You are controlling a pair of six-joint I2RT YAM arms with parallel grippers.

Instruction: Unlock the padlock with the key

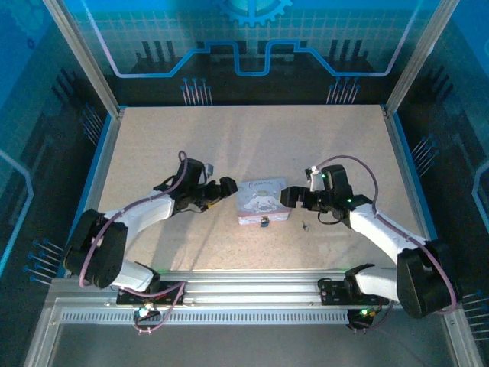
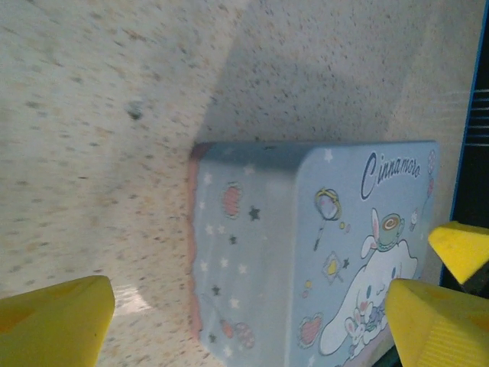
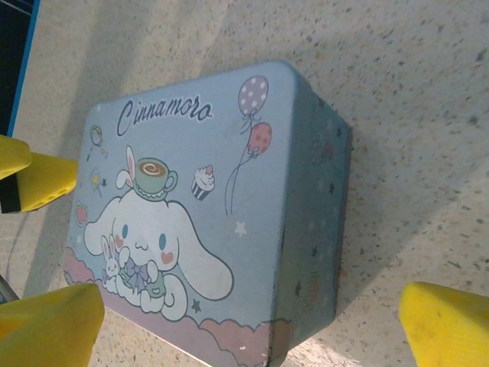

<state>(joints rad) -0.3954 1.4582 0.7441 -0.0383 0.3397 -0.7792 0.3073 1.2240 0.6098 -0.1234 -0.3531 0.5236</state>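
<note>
Tin box (image 1: 260, 196): lid down, so you cannot see the contents.
Padlock (image 1: 264, 222): sits at tin's near wall.
Key (image 1: 304, 226): lies on table (image 1: 229, 138), just right of tin, apart from it.
Left gripper (image 1: 228, 188): jaws wide, at tin's left end, holding nothing.
Right gripper (image 1: 290, 197): jaws wide, at tin's right end, empty.
Use top view for padlock and key. Wrist views give you the lid's cartoon print and "Cinnamoro" lettering.

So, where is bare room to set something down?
Bare: the far half of the table, behind the tin, and the near strip left of the padlock. Crowded: left pincer and right pincer flank the tin; key right of padlock.
</note>
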